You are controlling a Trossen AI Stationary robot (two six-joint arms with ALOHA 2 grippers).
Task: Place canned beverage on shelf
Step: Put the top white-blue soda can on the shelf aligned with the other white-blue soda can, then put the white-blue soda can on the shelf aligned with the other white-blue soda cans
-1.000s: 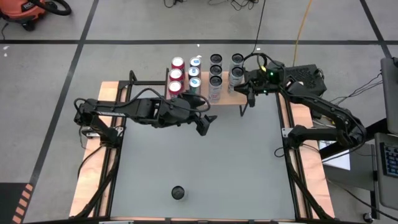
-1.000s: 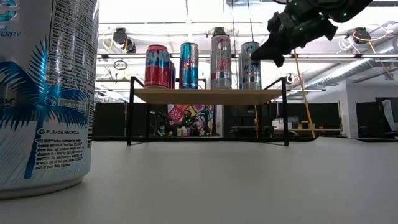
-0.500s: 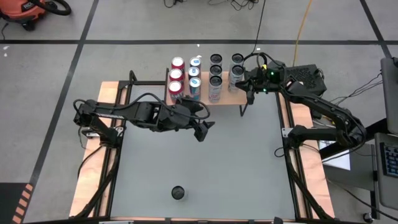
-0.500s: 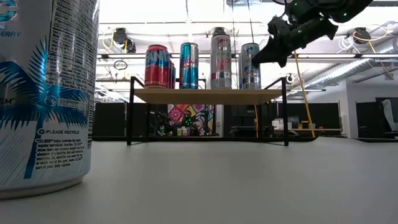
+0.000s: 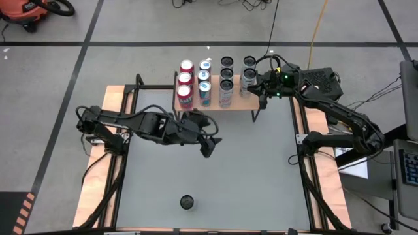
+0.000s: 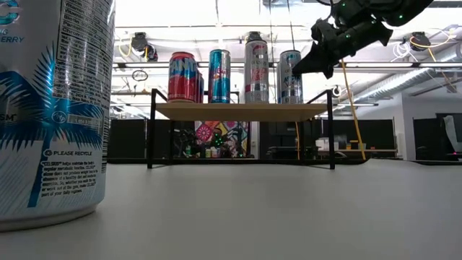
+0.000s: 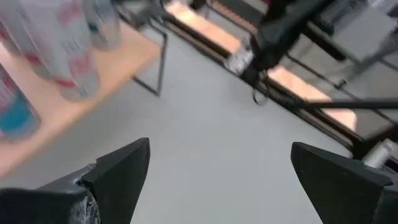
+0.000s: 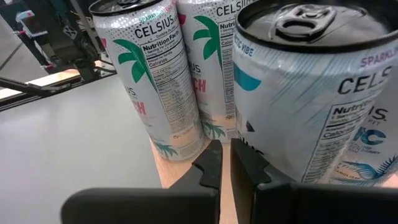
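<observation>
Withdrawing my left jaws (image 5: 210, 147), spread apart and empty, toward 6 o'clock from the light-brown wooden shelf (image 5: 236, 103); right jaws (image 5: 260, 91) together beside its cans. Next: the silver-blue can (image 5: 187, 202) at 6 o'clock on the tabletop.

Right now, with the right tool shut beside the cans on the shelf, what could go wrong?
1. The right tool, shut and empty, sits beside the nearest silver can on the shelf; a sideways move could tip it into the tightly packed neighbours.
2. That can stands near the shelf's right end, so a nudge might push it off.
3. The left tool, open, hangs over the table; the lone can remains ungrasped.
</observation>
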